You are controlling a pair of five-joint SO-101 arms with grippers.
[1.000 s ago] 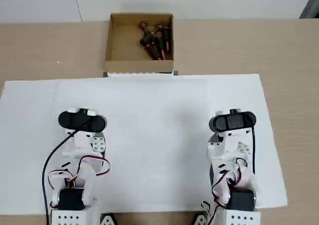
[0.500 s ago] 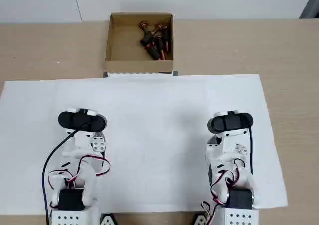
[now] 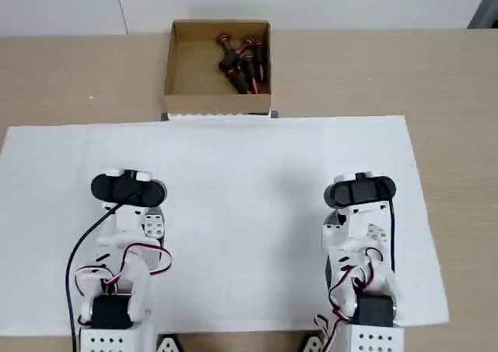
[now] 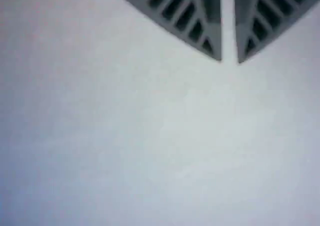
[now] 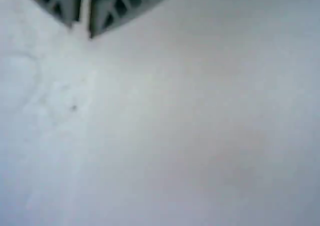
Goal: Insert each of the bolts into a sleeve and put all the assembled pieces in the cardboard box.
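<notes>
Dark, copper-tipped pieces (image 3: 243, 62) in cardboard box (image 3: 191, 70); left hand (image 4: 229, 59), right hand (image 5: 80, 30) pressed together.

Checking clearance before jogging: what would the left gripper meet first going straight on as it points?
Likely the white sheet: the left gripper points down at it with nothing between, though the gap is hard to judge.

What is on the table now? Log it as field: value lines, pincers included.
box: open, on the table, just past the sheet's far edge
pieces: heaped in the box, by its right wall in the high view
sheet: white, under both arms
left pincer: shut, holding nothing, over the sheet
right pincer: shut, holding nothing, over the sheet
</notes>
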